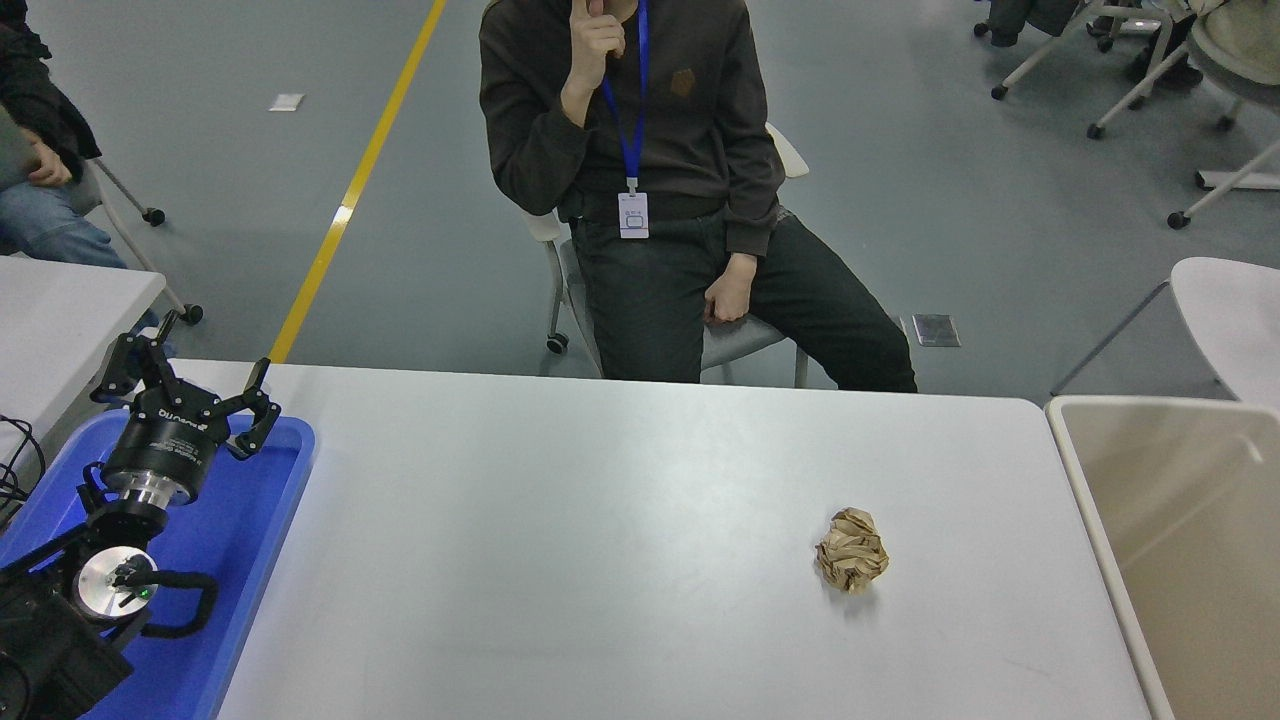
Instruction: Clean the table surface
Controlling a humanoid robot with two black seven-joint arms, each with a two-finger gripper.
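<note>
Table surface (600, 520): large white-grey top with rounded corners, filling the lower and middle part of the frame from the blue tray at the left to the bin at the right.

Paper ball (851, 550): one crumpled brown wad, lying on the table surface right of centre, in the lower half of the frame, well apart from everything else.

Tray (250, 540): blue plastic, lower left, resting at the table's left end.

Left gripper (187, 380): black, at the left of the frame above the tray's far edge, on an arm rising from the lower left corner; fingers (262, 408) spread apart, holding nothing.

Right gripper: not seen anywhere in the frame.

Bin (1100, 500): beige, open-topped, at the right edge, just beside the table's right end.

Small table (60, 320): white, separate, at the left edge above the tray.

Person (650, 140): seated on a chair at the top centre beyond the far edge of the table, dark sweater, blue lanyard with a badge, one hand raised, the other on the thigh.

Second person (40, 190): partly in view at the upper left corner, seated.
</note>
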